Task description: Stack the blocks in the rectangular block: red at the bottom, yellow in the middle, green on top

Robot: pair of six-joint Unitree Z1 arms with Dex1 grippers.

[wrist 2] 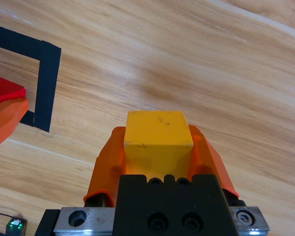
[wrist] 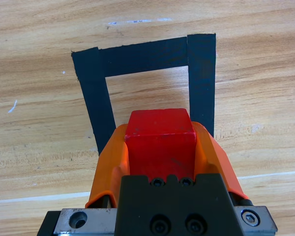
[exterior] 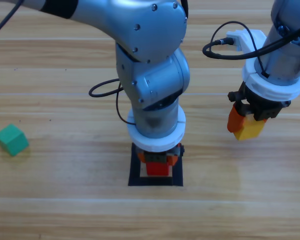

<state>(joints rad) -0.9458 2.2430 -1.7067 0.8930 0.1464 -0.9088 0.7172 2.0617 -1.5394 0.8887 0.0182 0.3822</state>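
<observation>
With the left gripper (exterior: 157, 162) clamped on the red cube (wrist: 160, 142) over the black tape outline (wrist: 145, 56), an off-centre release could crowd the right gripper's (exterior: 247, 125) clamped yellow cube (wrist 2: 157, 140).

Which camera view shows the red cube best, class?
The left wrist view: the red cube fills the frame between orange jaws over the tape outline. The high view shows a sliver under the arm; the right wrist view, one corner.
</observation>
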